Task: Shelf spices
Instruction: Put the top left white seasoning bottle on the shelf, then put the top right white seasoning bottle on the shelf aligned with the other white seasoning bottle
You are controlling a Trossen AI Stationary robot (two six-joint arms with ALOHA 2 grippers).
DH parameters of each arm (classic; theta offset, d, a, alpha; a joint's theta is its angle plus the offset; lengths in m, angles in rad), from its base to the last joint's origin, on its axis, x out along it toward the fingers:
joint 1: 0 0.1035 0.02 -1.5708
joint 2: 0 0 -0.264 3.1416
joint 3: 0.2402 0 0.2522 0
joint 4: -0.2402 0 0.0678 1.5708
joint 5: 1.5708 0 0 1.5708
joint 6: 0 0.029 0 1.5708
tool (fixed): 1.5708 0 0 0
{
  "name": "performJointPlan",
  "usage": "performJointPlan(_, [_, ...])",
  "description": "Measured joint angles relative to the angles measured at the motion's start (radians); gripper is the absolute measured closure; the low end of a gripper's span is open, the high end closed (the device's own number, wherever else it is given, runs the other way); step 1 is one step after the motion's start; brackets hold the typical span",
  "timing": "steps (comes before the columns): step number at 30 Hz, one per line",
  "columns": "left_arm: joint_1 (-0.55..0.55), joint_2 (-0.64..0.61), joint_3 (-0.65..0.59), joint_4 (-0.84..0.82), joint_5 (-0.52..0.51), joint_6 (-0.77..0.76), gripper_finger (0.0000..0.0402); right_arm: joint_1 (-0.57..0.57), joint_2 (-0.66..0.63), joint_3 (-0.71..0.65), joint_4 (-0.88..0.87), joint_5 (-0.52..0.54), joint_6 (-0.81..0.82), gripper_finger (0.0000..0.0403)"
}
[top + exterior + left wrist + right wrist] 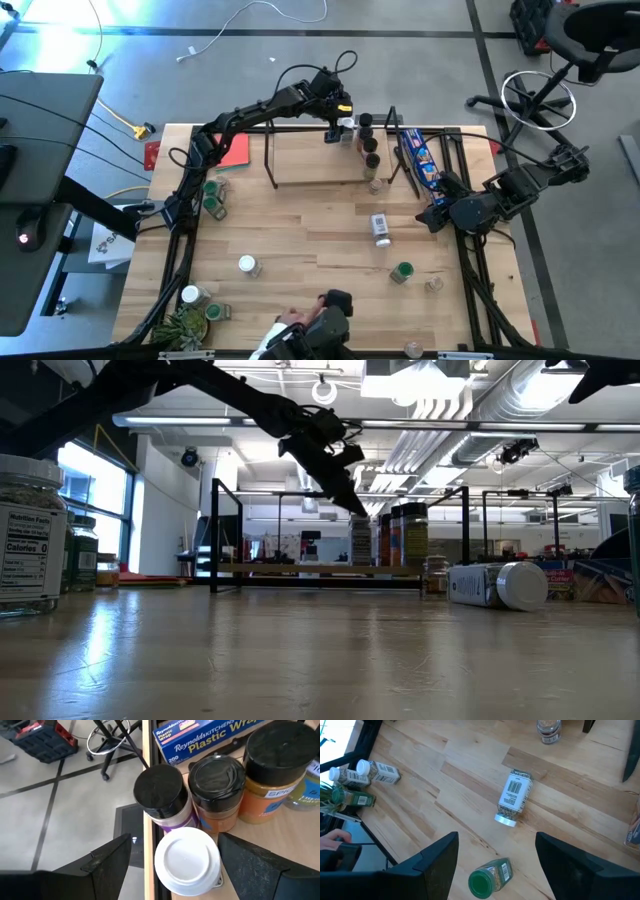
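Left gripper (343, 124) sits over the far right end of the shelf (310, 160), fingers (107, 865) spread wide on either side of a white-lidded jar (187, 861) and clear of it, so released, nothing held; that jar stands upright at the shelf's back edge, right next to a black-lidded jar with a purple label (161, 792); beside that, a black-lidded jar with orange-brown contents (216, 782), then a wider black-lidded jar with tan contents (275, 755); in the high view these form a short row of dark-lidded jars (368, 142) running toward the near edge of the shelf; low view shows them upright on the board between the black wire frames (215, 535); blue plastic wrap box (420, 160) lies just right of the shelf; right gripper (437, 213) waits above the table's right side, jaws apart and empty; below it a white-lidded jar on its side (512, 800) and a green-lidded jar standing upright, both on bare table (300, 230); more jars still loose: two green-lidded ones (213, 197) at the left edge, one white-lidded (247, 265) mid-front, a few near the potted plant (185, 325) at the front-left corner; red card (235, 152) left of the shelf.
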Motion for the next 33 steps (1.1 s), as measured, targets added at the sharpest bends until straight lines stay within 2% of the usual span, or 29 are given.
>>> performJointPlan(14, [-0.027,-0.041,0.001,-0.004,-0.023,-0.019,0.0107,0.0,0.0,0.0,0.008,0.0,-0.006,0.0144])
performJointPlan(20, [-0.058,-0.116,0.001,-0.05,-0.053,-0.147,0.0107,0.0,0.004,0.0,0.007,0.001,-0.126,0.0144])
performJointPlan(22, [-0.077,-0.151,0.001,-0.086,-0.058,-0.212,0.0107,0.0,0.012,-0.001,0.014,-0.002,-0.263,0.0144])
performJointPlan(25, [-0.119,-0.205,0.001,-0.153,-0.065,-0.34,0.0107,-0.008,0.028,-0.009,0.065,-0.067,-0.581,0.0144])
performJointPlan(29, [-0.194,-0.275,0.001,-0.244,-0.082,-0.524,0.0107,-0.099,0.081,-0.013,0.1,-0.267,-0.979,0.0144])
performJointPlan(33, [-0.265,-0.338,0.001,-0.324,-0.109,-0.629,0.0108,-0.236,0.19,-0.013,0.097,-0.468,-1.407,0.0144])
